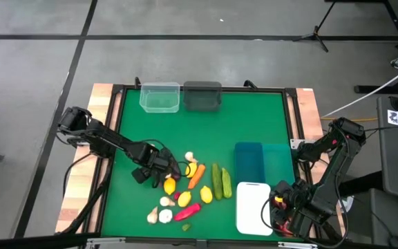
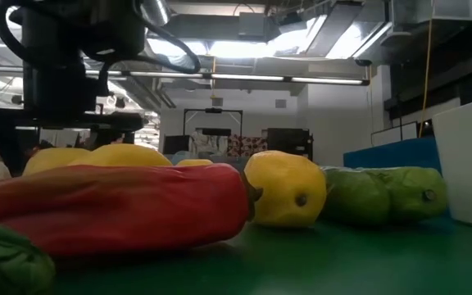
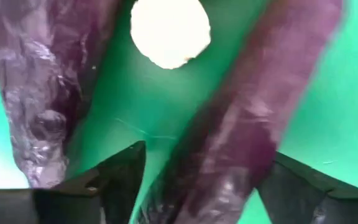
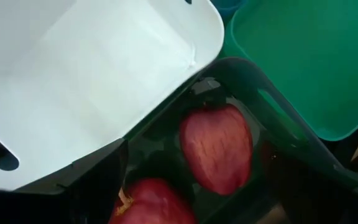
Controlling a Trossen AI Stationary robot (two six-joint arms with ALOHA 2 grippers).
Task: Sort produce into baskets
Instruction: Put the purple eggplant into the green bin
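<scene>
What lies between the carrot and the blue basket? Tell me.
In the high view, two green cucumbers lie side by side between the carrot and the blue basket; otherwise bare green mat.

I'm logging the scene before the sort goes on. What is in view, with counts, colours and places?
lemons: about four, yellow, in the pile at the mat's near middle
cucumbers: two, green, right of the pile
carrot: one, orange, beside the cucumbers
red pepper: one, near edge of the pile
garlic bulbs: a few, white, pile's left side
purple pieces: two, under the left hand
apples: at least two, red, in the dark basket
clear basket: one, far edge
grey basket: one, beside the clear one
blue basket: one, right side
white basket: one, near right
dark basket: one, beside the white one
left hand: over the pile, fingers apart
right hand: open, over the dark basket
</scene>
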